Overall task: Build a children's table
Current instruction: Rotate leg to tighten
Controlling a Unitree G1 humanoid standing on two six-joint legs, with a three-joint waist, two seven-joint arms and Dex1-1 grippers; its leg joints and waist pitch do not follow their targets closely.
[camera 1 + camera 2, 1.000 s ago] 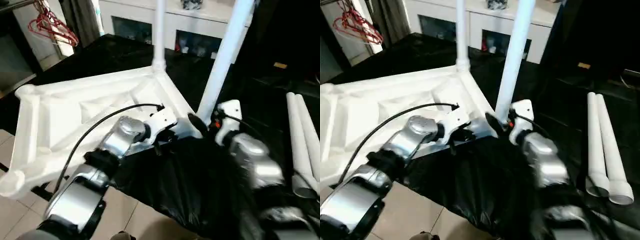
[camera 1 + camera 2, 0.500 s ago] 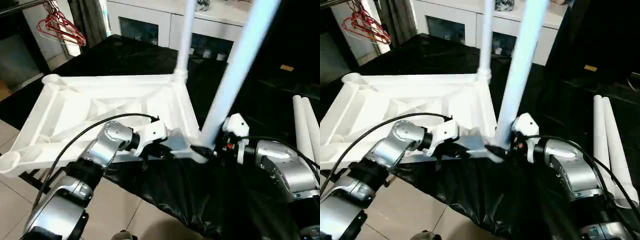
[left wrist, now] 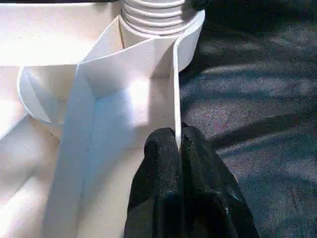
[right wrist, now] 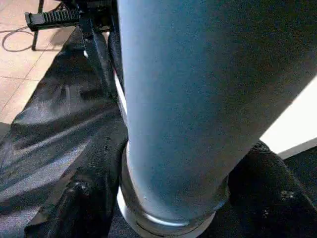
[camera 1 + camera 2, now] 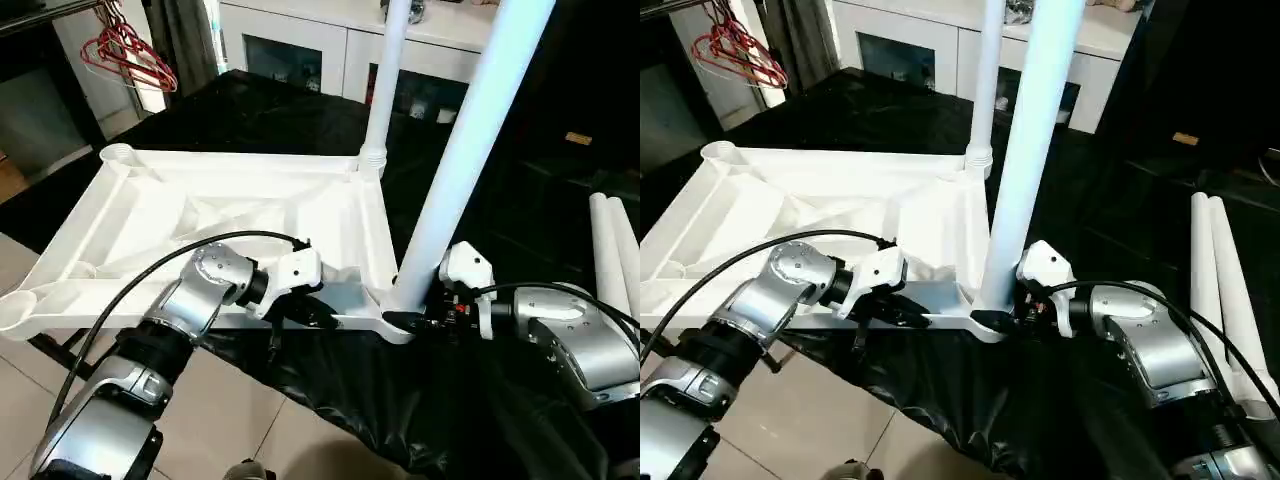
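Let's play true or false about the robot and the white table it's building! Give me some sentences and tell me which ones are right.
1. The table top lies upside down. True.
2. All four legs are already in. False: two legs stand in its corners, and two spare legs lie on the black cover.
3. The left gripper pinches the table top's rim. True.
4. The right gripper holds a red hanger. False: its fingers sit on either side of the near leg, at its base.
5. Red hangers hang at the back left. True.
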